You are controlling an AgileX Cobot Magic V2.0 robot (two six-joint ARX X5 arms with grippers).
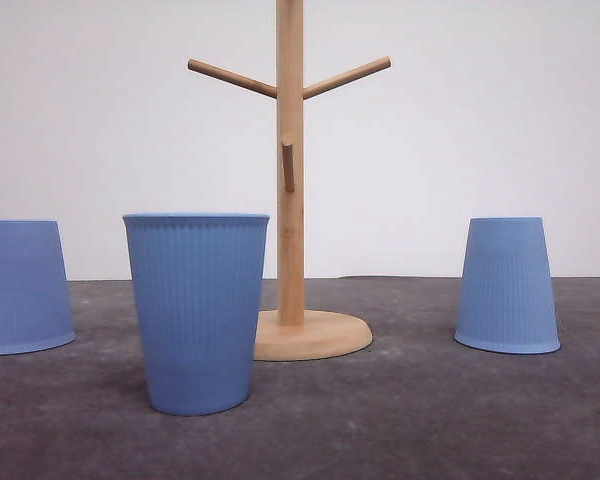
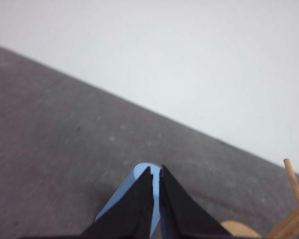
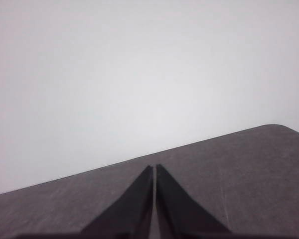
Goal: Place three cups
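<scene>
Three light-blue ribbed cups stand on the dark grey table in the front view. The left cup (image 1: pixel 25 287) and the right cup (image 1: pixel 507 285) are upside down. The middle cup (image 1: pixel 197 310) is upright, nearest the camera, just left of the wooden stand. In the left wrist view my left gripper (image 2: pixel 155 170) is shut with nothing held, and one blue cup (image 2: pixel 139 172) shows just beyond its black fingertips, partly hidden by them. My right gripper (image 3: pixel 154 167) is shut too, over bare table with nothing between its fingers.
A wooden cup stand (image 1: pixel 291 170) with slanted pegs rises from a round base (image 1: pixel 320 336) at mid-table, between the cups. Its pegs (image 2: pixel 295 209) also edge into the left wrist view. A white wall backs the table. The table's rounded far corner (image 3: pixel 279 127) is well beyond the right gripper.
</scene>
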